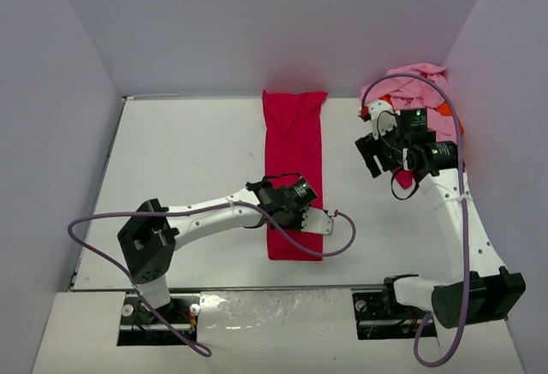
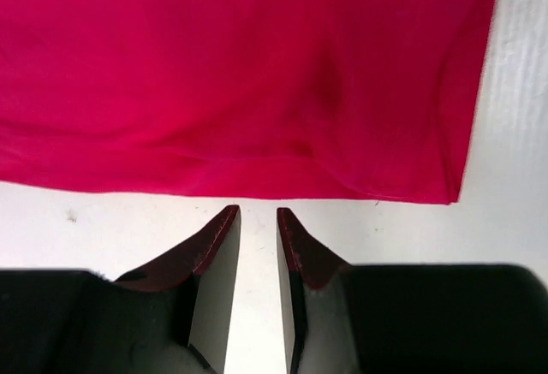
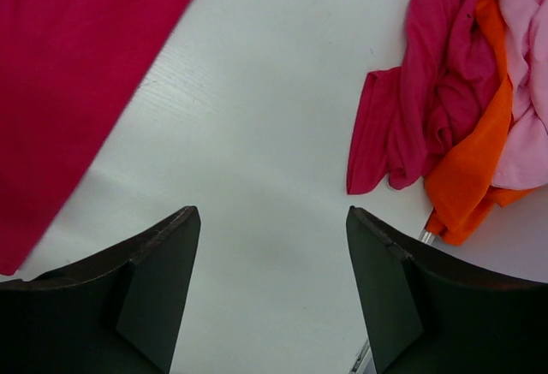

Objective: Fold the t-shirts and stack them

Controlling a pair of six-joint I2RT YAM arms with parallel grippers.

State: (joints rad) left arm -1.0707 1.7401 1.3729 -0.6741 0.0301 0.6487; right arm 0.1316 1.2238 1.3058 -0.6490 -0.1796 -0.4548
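A crimson-red t-shirt (image 1: 294, 164) lies flat in the middle of the table, folded into a long narrow strip running from far to near. My left gripper (image 1: 318, 222) hovers at the strip's near right end. In the left wrist view its fingertips (image 2: 257, 211) stand a narrow gap apart over bare table, just short of the shirt's hem (image 2: 240, 74), holding nothing. My right gripper (image 1: 372, 155) hangs wide open over bare table (image 3: 274, 211), between the strip (image 3: 77, 74) and a heap of t-shirts: dark magenta (image 3: 428, 92), orange (image 3: 471, 169) and light pink (image 3: 524, 92).
The heap (image 1: 417, 92) sits in the far right corner against the walls. Grey walls close in the white table (image 1: 188, 160) at the back and on both sides. Purple cables loop from both arms.
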